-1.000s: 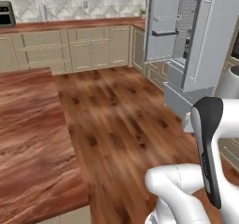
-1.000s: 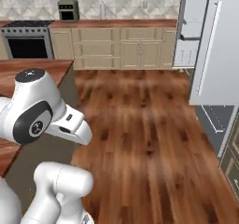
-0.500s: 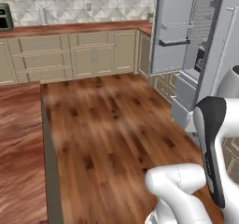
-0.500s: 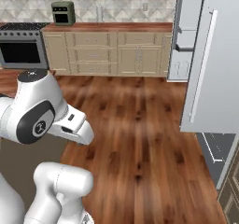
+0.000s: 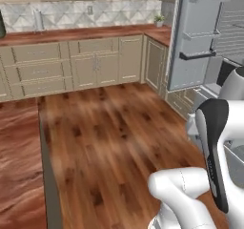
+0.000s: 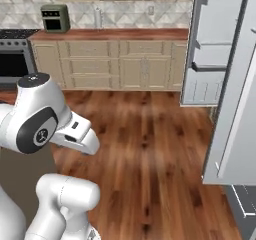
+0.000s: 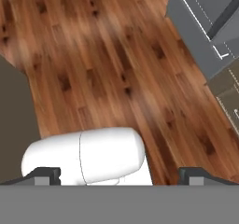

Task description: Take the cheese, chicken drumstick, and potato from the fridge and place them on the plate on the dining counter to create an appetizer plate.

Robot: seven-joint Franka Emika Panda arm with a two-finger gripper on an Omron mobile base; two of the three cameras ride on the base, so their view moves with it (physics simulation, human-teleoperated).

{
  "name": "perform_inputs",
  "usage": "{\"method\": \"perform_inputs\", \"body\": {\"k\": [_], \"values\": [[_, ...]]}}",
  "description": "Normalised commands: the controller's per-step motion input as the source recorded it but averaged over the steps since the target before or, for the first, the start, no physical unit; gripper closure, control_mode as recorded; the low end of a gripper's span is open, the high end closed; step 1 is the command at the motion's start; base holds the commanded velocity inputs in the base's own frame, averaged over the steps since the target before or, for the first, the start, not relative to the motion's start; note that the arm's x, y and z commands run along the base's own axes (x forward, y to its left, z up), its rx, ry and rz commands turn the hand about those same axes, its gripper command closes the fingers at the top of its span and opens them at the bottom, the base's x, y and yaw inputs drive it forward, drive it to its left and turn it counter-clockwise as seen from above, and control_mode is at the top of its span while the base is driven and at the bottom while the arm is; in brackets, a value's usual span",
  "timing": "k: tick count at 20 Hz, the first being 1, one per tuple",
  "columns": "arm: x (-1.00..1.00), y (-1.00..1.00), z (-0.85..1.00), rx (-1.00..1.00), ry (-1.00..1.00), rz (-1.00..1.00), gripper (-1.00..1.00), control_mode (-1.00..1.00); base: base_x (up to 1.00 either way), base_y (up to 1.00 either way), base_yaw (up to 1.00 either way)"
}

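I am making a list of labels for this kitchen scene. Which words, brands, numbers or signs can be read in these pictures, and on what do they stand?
None: no text can be read.
The fridge, its open door and bins are plain.
The toaster oven on the wall counter has small front details, too blurred to read.

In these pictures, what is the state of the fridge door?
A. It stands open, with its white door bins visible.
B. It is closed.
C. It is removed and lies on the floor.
A: the fridge has its door swung open, and the white bins on the door's inner side face the room.
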Motion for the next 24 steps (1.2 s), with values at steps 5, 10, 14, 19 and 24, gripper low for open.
{"method": "perform_inputs", "body": {"k": [5, 10, 14, 19, 24], "values": [[0.00, 0.00, 0.00, 0.00, 0.00, 0.00, -1.00, 1.00, 1.00, 0.29, -0.35], [0.00, 0.00, 0.00, 0.00, 0.00, 0.00, -1.00, 1.00, 0.93, 0.29, -0.52], [0.00, 0.00, 0.00, 0.00, 0.00, 0.00, -1.00, 1.00, 0.79, 0.29, -0.58], [0.00, 0.00, 0.00, 0.00, 0.00, 0.00, -1.00, 1.00, 0.78, 0.32, -0.59], [0.00, 0.00, 0.00, 0.00, 0.00, 0.00, -1.00, 1.00, 0.79, 0.26, -0.58]]}}
